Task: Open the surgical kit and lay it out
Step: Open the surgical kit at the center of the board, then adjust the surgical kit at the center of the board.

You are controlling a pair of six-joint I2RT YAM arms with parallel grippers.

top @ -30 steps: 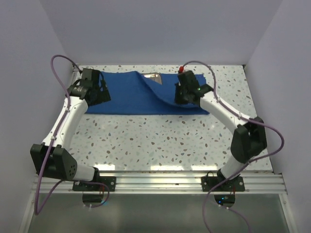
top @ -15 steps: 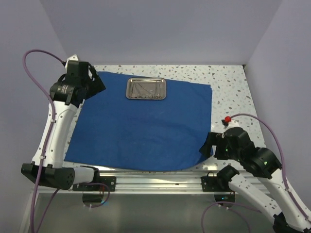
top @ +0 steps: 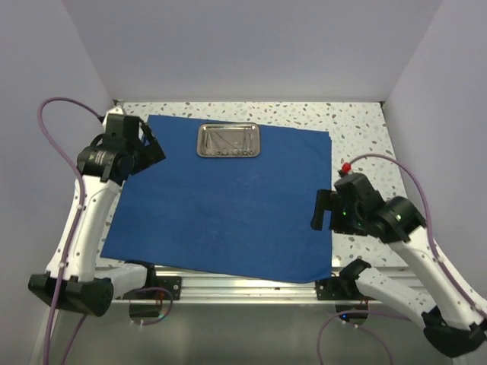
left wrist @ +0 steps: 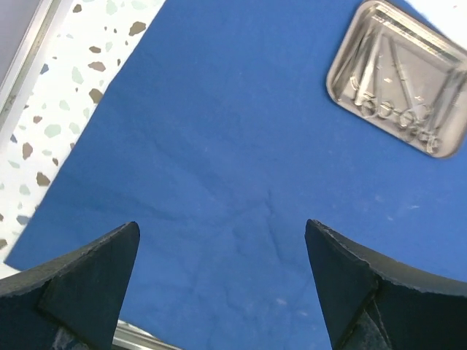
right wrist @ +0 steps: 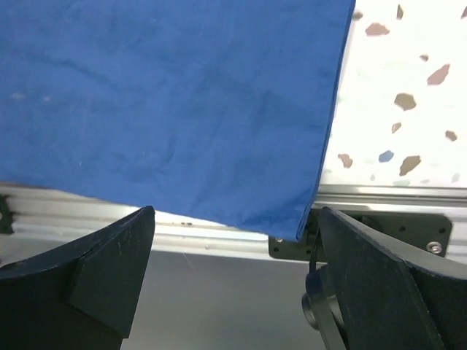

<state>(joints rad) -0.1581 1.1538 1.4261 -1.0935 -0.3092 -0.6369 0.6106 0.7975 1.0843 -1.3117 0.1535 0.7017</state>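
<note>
The royal-blue cloth (top: pixel 228 213) of the surgical kit lies spread flat over most of the table. Its near right corner (right wrist: pixel 295 219) hangs over the front rail. The small steel tray (top: pixel 229 141) sits on the cloth near the far edge, with slim ring-handled instruments (left wrist: pixel 398 87) inside it. My left gripper (top: pixel 151 148) hovers over the cloth's far left part, open and empty (left wrist: pixel 221 233). Open too, my right gripper (top: pixel 319 211) hangs above the cloth's near right edge, with nothing between its fingers (right wrist: pixel 237 219).
Speckled tabletop (top: pixel 361 133) shows to the right of the cloth and in a strip on the left (left wrist: pixel 66 95). An aluminium rail (top: pixel 251 283) runs along the near edge. Pale walls close in the back and both sides. Purple cables loop from both arms.
The cloth, folded at the back a second ago, now lies spread toward the near edge with the tray uncovered. My right gripper pulled the cloth forward, let go and drew back. The left gripper barely shifted.
</note>
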